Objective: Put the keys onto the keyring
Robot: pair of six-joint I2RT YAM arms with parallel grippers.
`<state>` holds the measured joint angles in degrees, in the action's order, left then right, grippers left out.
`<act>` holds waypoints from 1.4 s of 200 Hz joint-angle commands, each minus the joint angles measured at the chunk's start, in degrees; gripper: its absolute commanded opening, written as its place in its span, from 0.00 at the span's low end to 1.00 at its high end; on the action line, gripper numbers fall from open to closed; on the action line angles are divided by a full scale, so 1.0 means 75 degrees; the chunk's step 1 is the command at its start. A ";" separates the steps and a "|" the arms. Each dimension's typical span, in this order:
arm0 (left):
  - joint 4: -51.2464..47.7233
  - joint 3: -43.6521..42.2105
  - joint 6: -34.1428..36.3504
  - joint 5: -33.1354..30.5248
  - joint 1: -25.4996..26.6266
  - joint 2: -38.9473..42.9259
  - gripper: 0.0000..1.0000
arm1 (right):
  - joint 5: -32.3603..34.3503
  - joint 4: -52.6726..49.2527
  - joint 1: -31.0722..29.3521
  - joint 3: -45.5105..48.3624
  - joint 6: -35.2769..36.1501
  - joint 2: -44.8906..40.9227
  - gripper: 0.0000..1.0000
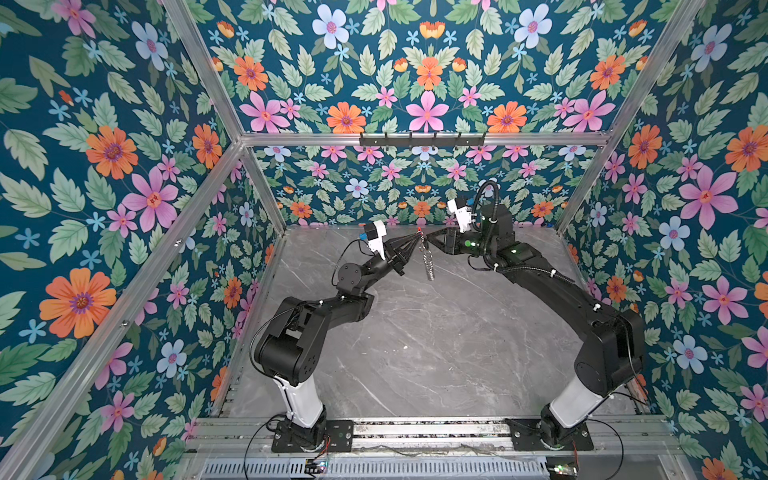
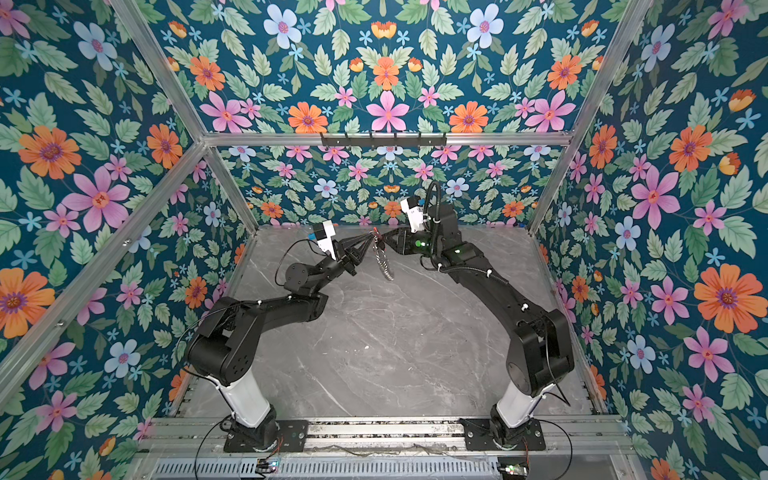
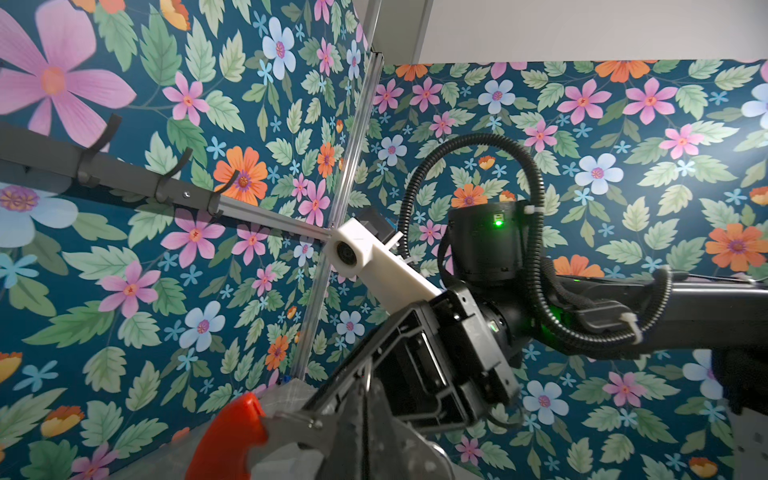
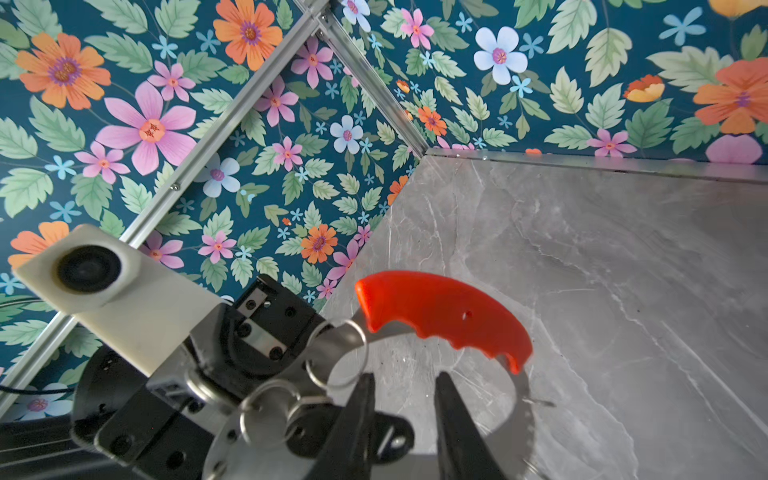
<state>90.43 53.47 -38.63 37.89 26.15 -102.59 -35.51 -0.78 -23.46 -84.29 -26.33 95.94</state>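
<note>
The keyring [image 1: 428, 266] hangs edge-on in the air at the back centre between both arms, its red curved piece [image 1: 419, 230] on top. My left gripper [image 1: 419, 238] is shut on its grey rim. The left wrist view shows the shut jaws [image 3: 365, 388] beside the red piece [image 3: 232, 436]. My right gripper [image 4: 405, 382] faces the disc's wide hole with its fingers apart and nothing between them. The keys, a black tag [image 4: 390, 439] on a silver ring, lie partly hidden behind one right finger [image 4: 357, 415]. Several silver loops [image 4: 336, 357] fringe the rim near the red piece [image 4: 444, 316].
Below lies the grey marble table [image 1: 415, 353]. A black hook rail [image 1: 422, 139] runs along the back wall above the arms. Aluminium frame posts [image 1: 266, 191] stand in the back corners, and floral walls close in on three sides.
</note>
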 commanded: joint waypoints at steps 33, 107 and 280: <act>0.0714 0.0671 -0.1151 0.1007 -0.0053 -0.0349 0.00 | -0.1431 0.1494 0.0137 0.0562 -0.0213 -0.0588 0.35; 0.0716 0.0950 -0.1648 0.1098 -0.0156 -0.0408 0.00 | -0.1844 0.2333 0.0130 0.0987 -0.0293 -0.0644 0.36; 0.0727 0.1251 -0.2349 0.1492 -0.0264 -0.0420 0.00 | -0.2113 0.2540 0.0105 0.0965 -0.0355 -0.0413 0.10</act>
<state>91.70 62.89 -56.01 48.27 24.43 -105.93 -50.96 16.78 -22.65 -77.28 -29.56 93.73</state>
